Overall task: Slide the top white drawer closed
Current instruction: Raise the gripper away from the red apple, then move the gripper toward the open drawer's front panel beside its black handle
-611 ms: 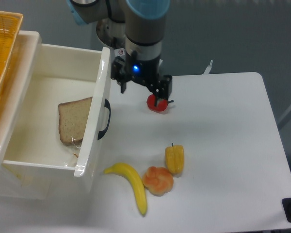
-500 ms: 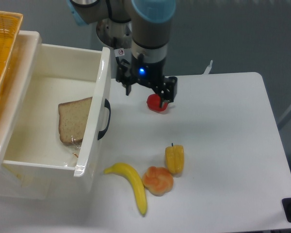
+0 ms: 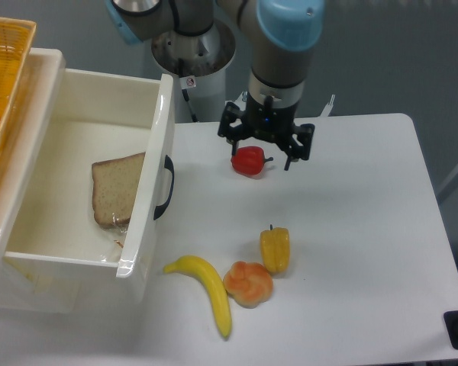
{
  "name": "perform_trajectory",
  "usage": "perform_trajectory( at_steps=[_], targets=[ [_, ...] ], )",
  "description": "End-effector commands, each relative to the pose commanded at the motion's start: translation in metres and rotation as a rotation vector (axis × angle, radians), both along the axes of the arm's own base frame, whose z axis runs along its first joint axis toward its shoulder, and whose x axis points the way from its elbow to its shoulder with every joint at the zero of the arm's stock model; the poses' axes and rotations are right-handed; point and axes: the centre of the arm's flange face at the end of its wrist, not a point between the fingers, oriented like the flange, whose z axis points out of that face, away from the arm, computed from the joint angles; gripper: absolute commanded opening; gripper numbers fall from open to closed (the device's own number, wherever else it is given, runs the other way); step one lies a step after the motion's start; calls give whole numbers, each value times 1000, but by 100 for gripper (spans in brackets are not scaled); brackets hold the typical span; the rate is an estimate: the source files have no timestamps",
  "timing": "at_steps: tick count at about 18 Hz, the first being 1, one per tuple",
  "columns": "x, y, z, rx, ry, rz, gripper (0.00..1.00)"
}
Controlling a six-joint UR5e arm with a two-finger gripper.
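The top white drawer (image 3: pixel 148 183) stands pulled out to the right, its flat front edge-on with a black curved handle (image 3: pixel 166 187). A slice of bread (image 3: pixel 118 187) lies inside it. My gripper (image 3: pixel 265 149) hangs open and empty above the table, to the right of the drawer front and apart from it. Its fingers (image 3: pixel 290 155) point down just behind and right of a red pepper (image 3: pixel 249 161). The lower drawer is hidden.
An orange woven basket (image 3: pixel 4 57) sits on the cabinet top at far left. On the table lie a yellow pepper (image 3: pixel 275 248), a banana (image 3: pixel 210 291) and a bun (image 3: pixel 249 283). The arm's base (image 3: pixel 192 57) stands behind the drawer.
The arm has swung right, away from the drawer front, and the gripper has turned. The red pepper, once partly covered, now shows in full. The drawer has not moved.
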Motion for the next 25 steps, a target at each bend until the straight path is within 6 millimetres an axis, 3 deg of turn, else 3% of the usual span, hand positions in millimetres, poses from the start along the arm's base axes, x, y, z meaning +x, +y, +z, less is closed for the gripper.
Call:
perform_trajectory(
  at_steps=[11, 14, 22, 25],
  targets=[
    [-1, -9, -54, -59, -78, 119, 100],
    [-8, -2, -75, -91, -108, 250, 100],
    [9, 33, -122, -149, -167, 199, 100],
    [15, 43, -129, -152, -178, 177, 100]
  ],
)
